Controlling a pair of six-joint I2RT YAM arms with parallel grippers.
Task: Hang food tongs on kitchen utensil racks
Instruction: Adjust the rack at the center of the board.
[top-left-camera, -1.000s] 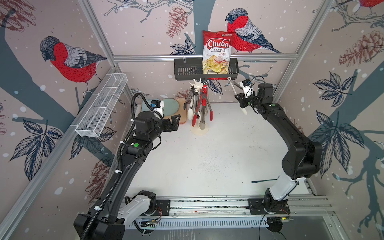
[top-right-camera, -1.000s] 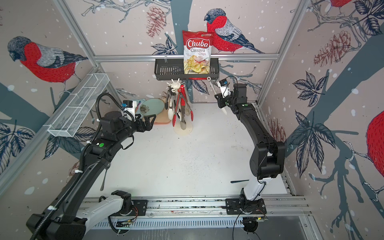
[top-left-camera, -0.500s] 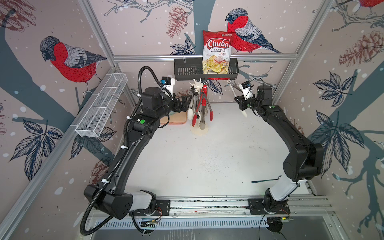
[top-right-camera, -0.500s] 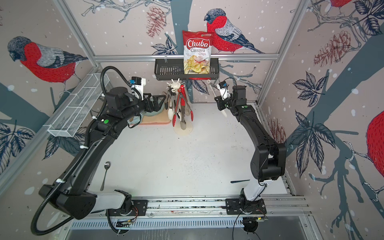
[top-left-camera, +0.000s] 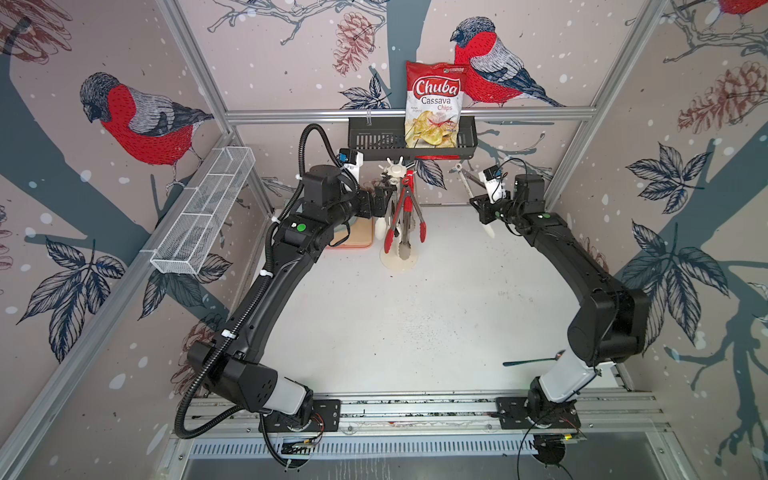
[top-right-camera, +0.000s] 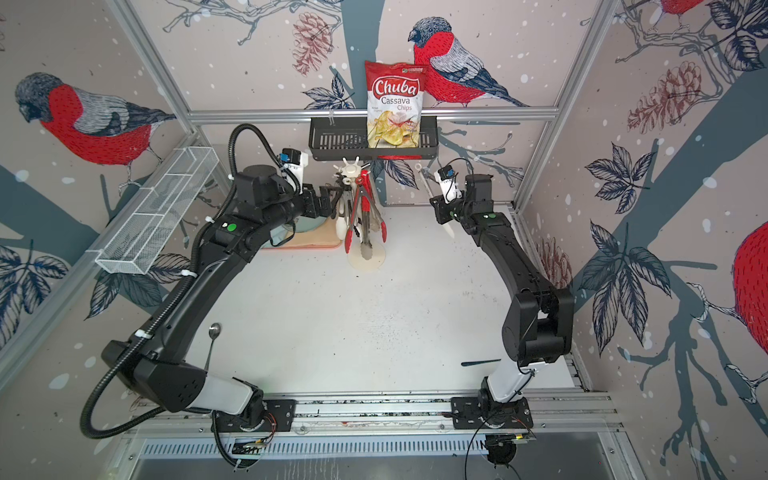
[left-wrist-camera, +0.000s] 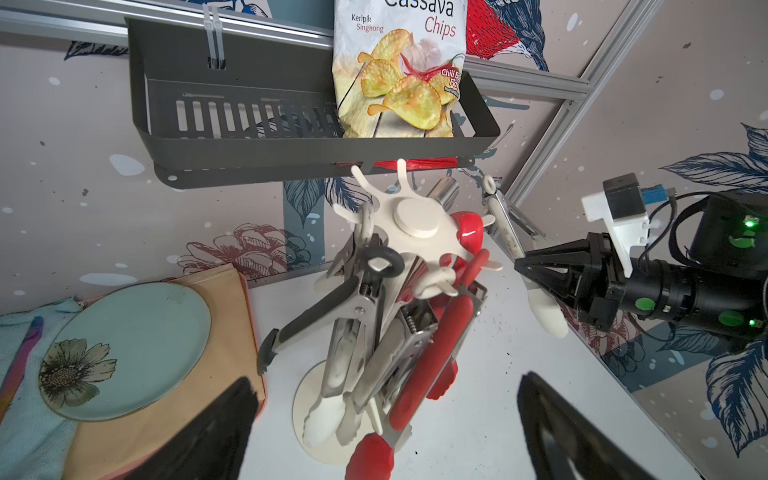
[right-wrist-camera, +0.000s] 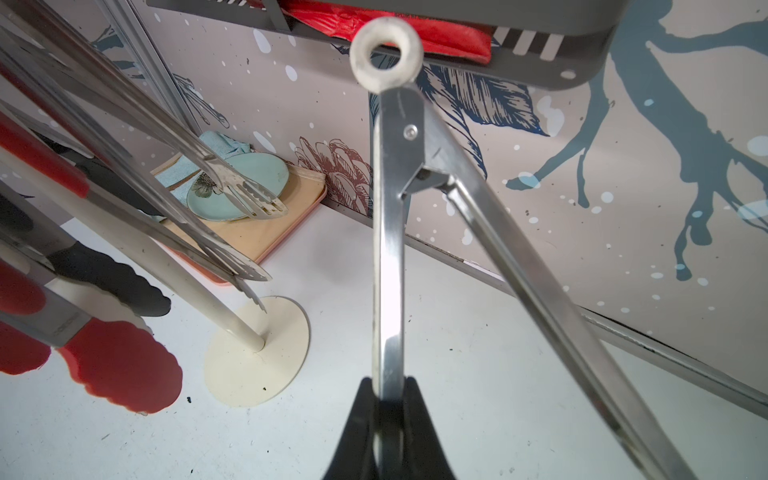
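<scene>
- The white-tipped tongs (right-wrist-camera: 388, 249) are off the table, pinched by one steel arm in the right gripper (right-wrist-camera: 388, 388). Its jaws are closed tight on that arm, while the other arm splays out free.
- Their ring end (right-wrist-camera: 386, 54) points up toward the underside of the black slotted basket (top-left-camera: 374, 139), and a white tip (top-left-camera: 489, 230) hangs below the fingers.
- In both top views these tongs sit to the right of the utensil rack (top-left-camera: 397, 170), level with its star-shaped head but apart from it, with the ring on no hook.
- The left wrist view shows the ring (left-wrist-camera: 489, 183) just beside the head's outer hooks (left-wrist-camera: 417, 216), with no contact visible.
- The rack stands upright on its round base (right-wrist-camera: 257, 353) near the back wall. Several other tongs (left-wrist-camera: 436, 345) hang from it in a tight cluster, with red, black, white and bare steel tips.
- The left gripper (left-wrist-camera: 386, 379) is spread wide and holds nothing. It hovers on the rack's left side, close to the hanging cluster; whether it touches any tongs cannot be told.
- A pale blue plate (left-wrist-camera: 137, 345) rests on a tan tray (left-wrist-camera: 232, 316) left of the rack.
- A chips bag (top-left-camera: 434, 104) stands in the basket.
- A white wire-mesh shelf (top-left-camera: 199, 208) runs along the left wall.
- A spoon (top-right-camera: 214, 332) lies on the table by the left arm.
</scene>
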